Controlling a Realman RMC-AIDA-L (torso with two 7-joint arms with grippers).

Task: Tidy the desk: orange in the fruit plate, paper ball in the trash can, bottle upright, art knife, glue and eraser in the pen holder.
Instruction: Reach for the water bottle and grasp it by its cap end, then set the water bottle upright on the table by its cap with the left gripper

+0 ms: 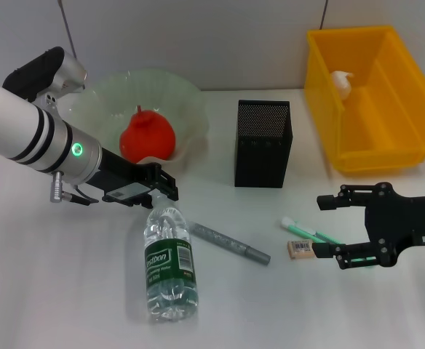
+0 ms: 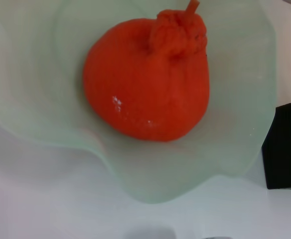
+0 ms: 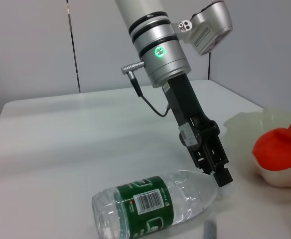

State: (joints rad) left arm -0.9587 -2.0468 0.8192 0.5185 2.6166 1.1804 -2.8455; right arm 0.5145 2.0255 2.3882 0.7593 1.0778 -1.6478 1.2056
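clear, thin plastic, the one green-labelled water bottle (image 1: 170, 263) lies on its side on the white desk (image 1: 52, 291), cap end at the left gripper (image 1: 165, 190); likely slippery and crushable, best held by the neck. left jaws: cannot tell. the right gripper (image 1: 330, 227) gapes wide, empty, beside one beige eraser (image 1: 300, 249).

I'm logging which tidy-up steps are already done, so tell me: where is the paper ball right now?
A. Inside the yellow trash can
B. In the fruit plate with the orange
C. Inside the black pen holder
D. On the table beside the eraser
A: in the head view the white paper ball lies on the floor of the yellow trash can, at its left side, away from the other desk items.
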